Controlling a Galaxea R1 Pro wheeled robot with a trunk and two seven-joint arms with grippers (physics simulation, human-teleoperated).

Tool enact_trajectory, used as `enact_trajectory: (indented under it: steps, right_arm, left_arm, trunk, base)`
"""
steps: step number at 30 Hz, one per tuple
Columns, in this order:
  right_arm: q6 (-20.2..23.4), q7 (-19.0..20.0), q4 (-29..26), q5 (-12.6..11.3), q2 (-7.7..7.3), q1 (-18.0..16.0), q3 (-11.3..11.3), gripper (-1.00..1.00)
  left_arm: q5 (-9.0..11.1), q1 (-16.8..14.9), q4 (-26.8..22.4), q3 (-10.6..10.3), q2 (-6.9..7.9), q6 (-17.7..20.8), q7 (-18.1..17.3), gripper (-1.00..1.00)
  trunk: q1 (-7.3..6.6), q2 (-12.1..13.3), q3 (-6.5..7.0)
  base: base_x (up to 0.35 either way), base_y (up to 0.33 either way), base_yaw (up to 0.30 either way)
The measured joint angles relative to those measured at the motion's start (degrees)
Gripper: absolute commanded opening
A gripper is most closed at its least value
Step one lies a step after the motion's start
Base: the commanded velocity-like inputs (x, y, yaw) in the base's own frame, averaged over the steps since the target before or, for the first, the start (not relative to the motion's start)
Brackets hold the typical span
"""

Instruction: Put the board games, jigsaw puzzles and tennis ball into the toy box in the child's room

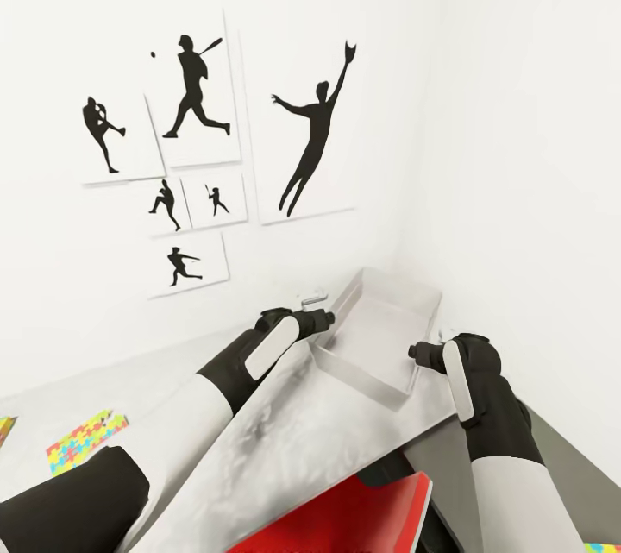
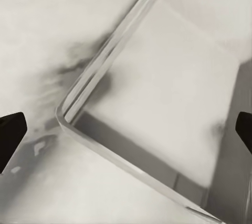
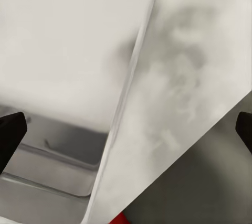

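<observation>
Toy box (image 1: 379, 337): light grey tray, empty, at the far corner of the desk (image 1: 285, 441) where the two white walls meet.
Left tool (image 1: 317, 309): over the toy box's near-left rim; in the left wrist view its dark fingertips (image 2: 10, 132) sit far apart at the picture's sides, spread wide, nothing between them, the box corner (image 2: 65, 119) below.
Right tool (image 1: 416, 353): at the box's right rim by the desk's right edge; in the right wrist view the fingertips (image 3: 10, 129) are likewise wide, holding nothing.
Jigsaw puzzle (image 1: 86, 441): flat on the desk toward its left end, well apart from the box.
Red chair: at the desk's near edge, between the two arms.
Wall: black baseball silhouette prints (image 1: 194, 100).
</observation>
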Motion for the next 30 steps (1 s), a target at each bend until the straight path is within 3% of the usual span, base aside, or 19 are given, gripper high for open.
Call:
enact_trajectory:
  steps: [9,20,30]
  right_arm:
    - [0.00,0.01,0.00,0.00,0.00,0.00,0.03,1.00]
    - [0.00,0.07,-2.11,0.01,0.07,0.04,0.05,1.00]
    - [0.00,0.05,-3.63,0.04,0.04,0.08,0.11,1.00]
  left_arm:
    - [1.87,-0.01,0.27,-0.05,0.00,-1.71,0.39,1.00]
    - [2.07,0.02,0.98,-0.22,0.00,-4.87,2.15,1.00]
    - [2.11,-0.02,1.70,-0.31,0.00,-5.15,2.57,1.00]
  trunk:
    - [0.00,0.00,-0.85]
    - [0.00,0.00,-1.88]
    - [0.00,-0.01,-2.82]
  base:
    - [0.000,0.000,0.000]
    - [0.000,0.000,0.000]
    - [0.000,0.000,0.000]
